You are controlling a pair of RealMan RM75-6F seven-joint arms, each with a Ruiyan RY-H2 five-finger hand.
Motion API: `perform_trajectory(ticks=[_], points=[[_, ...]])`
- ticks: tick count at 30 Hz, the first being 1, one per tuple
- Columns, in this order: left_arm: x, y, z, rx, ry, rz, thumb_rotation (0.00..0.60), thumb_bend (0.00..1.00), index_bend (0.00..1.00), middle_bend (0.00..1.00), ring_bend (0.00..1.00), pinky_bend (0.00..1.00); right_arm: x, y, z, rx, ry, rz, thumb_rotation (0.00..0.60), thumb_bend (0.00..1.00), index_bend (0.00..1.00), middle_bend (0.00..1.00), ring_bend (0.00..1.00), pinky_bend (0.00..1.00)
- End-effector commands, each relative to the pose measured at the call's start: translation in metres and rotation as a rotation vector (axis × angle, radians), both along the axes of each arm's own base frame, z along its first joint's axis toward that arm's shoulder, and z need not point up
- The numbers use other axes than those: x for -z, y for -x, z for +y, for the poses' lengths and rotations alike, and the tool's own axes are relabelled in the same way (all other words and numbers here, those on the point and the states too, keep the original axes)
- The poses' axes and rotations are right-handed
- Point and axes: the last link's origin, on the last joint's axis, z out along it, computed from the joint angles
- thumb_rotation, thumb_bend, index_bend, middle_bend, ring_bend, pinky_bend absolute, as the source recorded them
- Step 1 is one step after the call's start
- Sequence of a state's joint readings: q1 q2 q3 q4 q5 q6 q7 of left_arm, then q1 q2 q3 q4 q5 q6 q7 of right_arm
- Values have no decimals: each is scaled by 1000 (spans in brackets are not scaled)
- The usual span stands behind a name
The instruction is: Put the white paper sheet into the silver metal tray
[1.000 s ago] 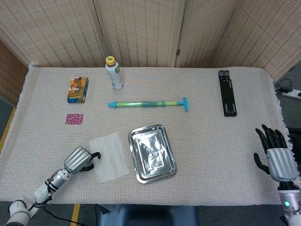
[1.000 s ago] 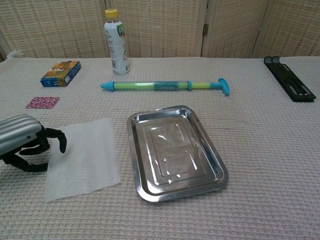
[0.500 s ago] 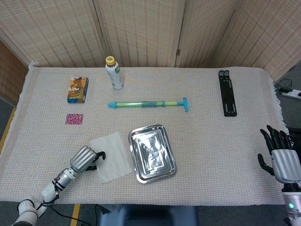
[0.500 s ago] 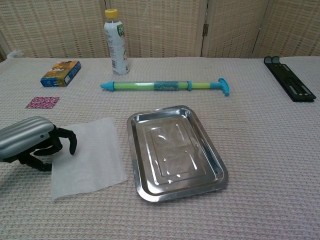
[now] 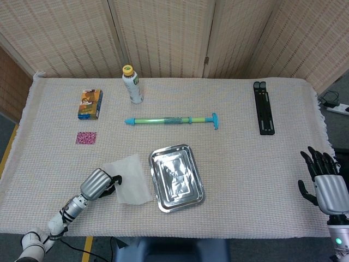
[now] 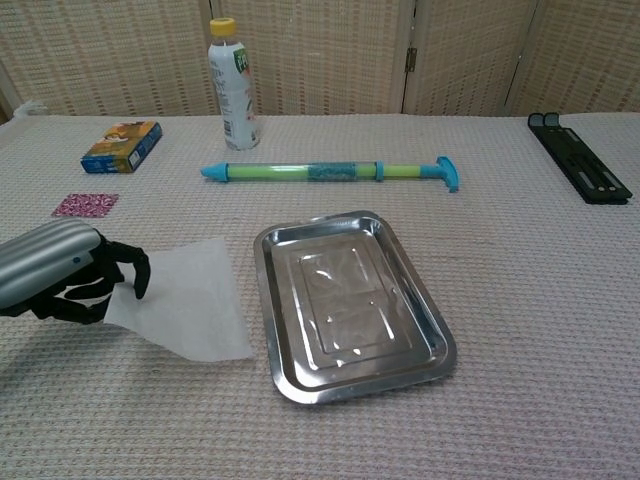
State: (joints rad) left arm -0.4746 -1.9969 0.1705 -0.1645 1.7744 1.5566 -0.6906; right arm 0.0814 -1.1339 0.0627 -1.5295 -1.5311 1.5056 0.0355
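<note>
The white paper sheet (image 6: 190, 303) is pinched at its left edge by the left hand (image 6: 60, 272), whose fingers are curled around it. Since a second ago that edge has been lifted and the sheet dragged nearer the silver metal tray (image 6: 349, 304), beside which it lies, not yet inside. The right hand (image 5: 325, 183) is held spread and empty.

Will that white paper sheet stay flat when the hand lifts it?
Probably not. The paper sheet already looks bent where the left hand grips its edge, so it seems floppy. It looks thin and light, so it will likely droop.
</note>
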Motion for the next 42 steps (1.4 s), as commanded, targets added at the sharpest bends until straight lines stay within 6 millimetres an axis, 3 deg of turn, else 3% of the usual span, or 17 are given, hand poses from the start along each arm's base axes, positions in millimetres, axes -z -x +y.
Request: perform_trajectory(ticks=[1, 13, 21, 26, 30, 38, 42], points=[[-2, 0, -1, 9, -9, -1, 600, 623, 603, 1000, 1000, 1000, 0, 0, 0, -1, -1, -1, 600, 506, 0, 0, 0, 0], [-49, -20, 16, 125, -230, -104, 600, 624, 602, 1000, 1000, 1000, 0, -4, 5, -19, -15, -14, 600, 506, 0, 0, 0, 0], [-46, -69, 32, 231, -315, -204, 600, 624, 600, 1000, 1000, 1000, -7, -7, 9, -39, -25, -54, 600, 506, 0, 0, 0, 0], [-33, -100, 39, 265, -323, -203, 600, 629, 600, 1000, 1000, 1000, -21, -7, 15, -52, -1, -94, 600, 507, 0, 0, 0, 0], [-10, -119, 31, 282, -289, -166, 600, 631, 597, 1000, 1000, 1000, -33, -6, 22, -67, 28, -122, 600, 506, 0, 0, 0, 0], [52, -132, 15, 281, -201, 80, 600, 631, 585, 1000, 1000, 1000, -42, -6, 31, -85, 33, -149, 600, 506, 0, 0, 0, 0], [70, -140, 11, 292, -189, 144, 600, 631, 573, 1000, 1000, 1000, -46, -4, 32, -85, 44, -163, 600, 506, 0, 0, 0, 0]])
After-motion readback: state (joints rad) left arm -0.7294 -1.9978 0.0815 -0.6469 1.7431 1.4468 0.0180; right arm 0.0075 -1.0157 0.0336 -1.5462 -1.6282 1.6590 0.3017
